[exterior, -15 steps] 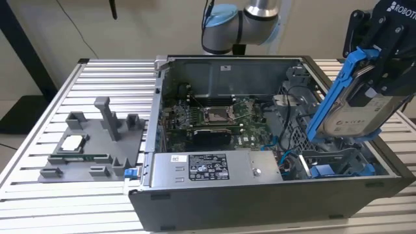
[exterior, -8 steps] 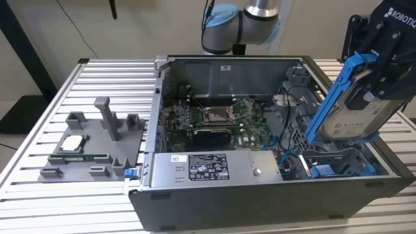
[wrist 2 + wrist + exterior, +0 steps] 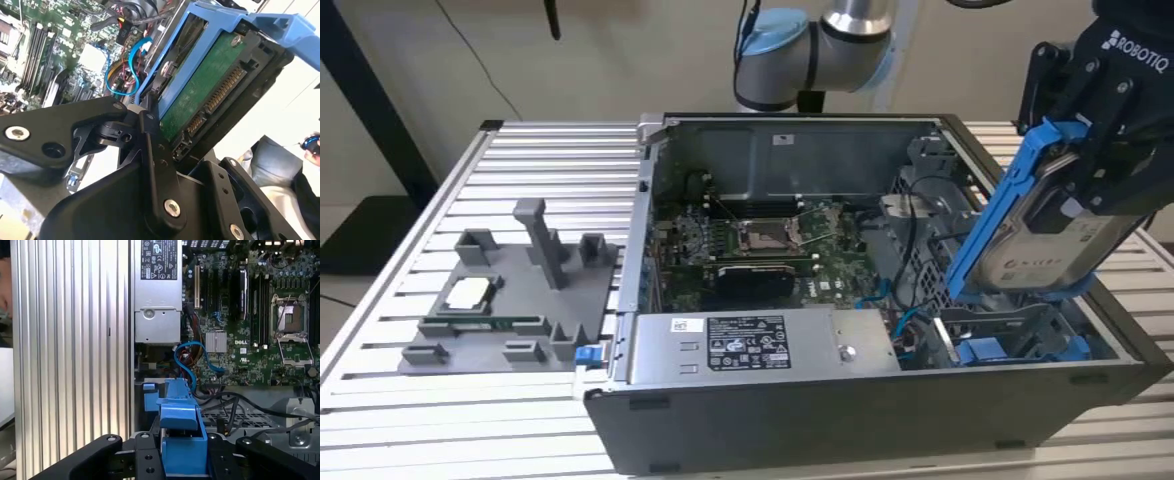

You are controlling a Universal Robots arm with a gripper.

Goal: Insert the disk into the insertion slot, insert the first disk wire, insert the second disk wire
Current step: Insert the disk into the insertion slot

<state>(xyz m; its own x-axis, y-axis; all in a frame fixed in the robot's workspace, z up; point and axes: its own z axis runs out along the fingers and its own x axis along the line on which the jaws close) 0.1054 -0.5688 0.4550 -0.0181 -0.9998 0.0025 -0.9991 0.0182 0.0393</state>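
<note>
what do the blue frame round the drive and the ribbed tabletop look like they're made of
Bright blue carrier frame: likely moulded plastic, uniform colour, soft sheen, rounded tabs. Ribbed silver tabletop: probably extruded aluminium, matte metallic grey with even parallel grooves.

The disk is silver-grey, its carrier frame bright blue, the fingers black, the motherboard green.

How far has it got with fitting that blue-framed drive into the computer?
Nothing looks finished yet. In hand: the gripper is shut on the disk, held tilted above the drive bay of the open computer case. Left: the disk is not in its slot, and neither wire is plugged into it; a blue cable loops inside.
</note>
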